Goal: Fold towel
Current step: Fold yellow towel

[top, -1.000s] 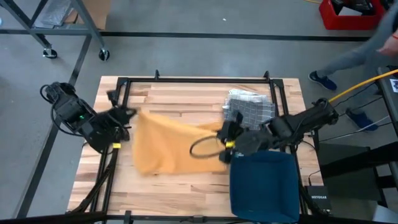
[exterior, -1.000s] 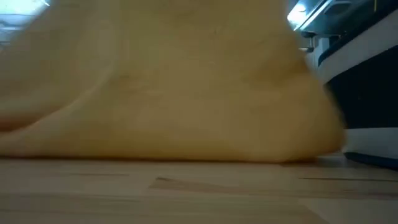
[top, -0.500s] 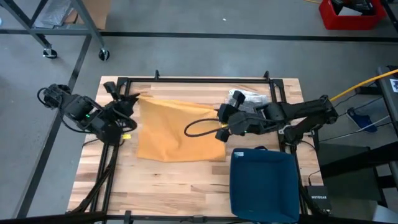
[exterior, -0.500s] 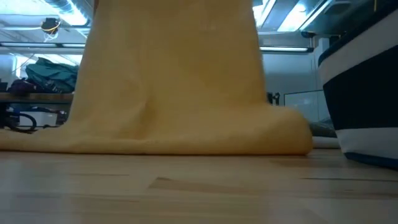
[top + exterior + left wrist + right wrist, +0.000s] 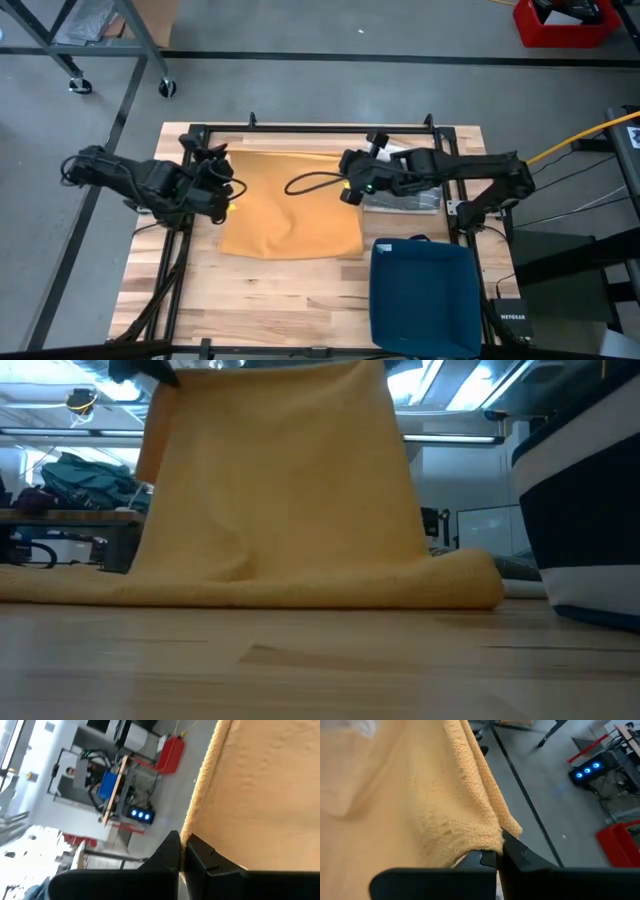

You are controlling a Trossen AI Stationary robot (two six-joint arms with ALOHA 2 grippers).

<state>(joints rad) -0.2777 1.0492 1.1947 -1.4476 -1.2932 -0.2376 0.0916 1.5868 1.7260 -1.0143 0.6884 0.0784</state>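
A yellow towel (image 5: 290,205) is lifted by its far edge. In the low view the yellow towel (image 5: 280,480) hangs as a sheet, and its near part (image 5: 300,592) lies on the wooden table (image 5: 270,300). My left gripper (image 5: 222,172) is shut at the towel's far left corner. My right gripper (image 5: 350,172) is shut at the far right corner. Both wrist views show the fingers closed on the towel's edge. My left gripper pinches the towel's left side edge (image 5: 192,827) near the far left corner between its two fingers (image 5: 210,857). The towel hangs below the hold, its near part on the table. My right gripper pinches the towel's far right corner (image 5: 487,840) between its two fingers (image 5: 517,855), the cloth bunched in a fold there. The towel hangs below, fairly flat between the two holds, with its near part on the table.
A dark blue bin stands at the table's near right. A grey checked cloth (image 5: 405,190) sits under my right arm. Black rails (image 5: 300,128) frame the table. A black cable loop (image 5: 305,185) hangs over the towel. Bare wood lies along the near edge.
Both grippers have moved toward the table's far edge, carrying the towel's far corners with them. The towel, bunched a second ago, is now drawn out into a flat hanging sheet; its near part has stayed on the table.
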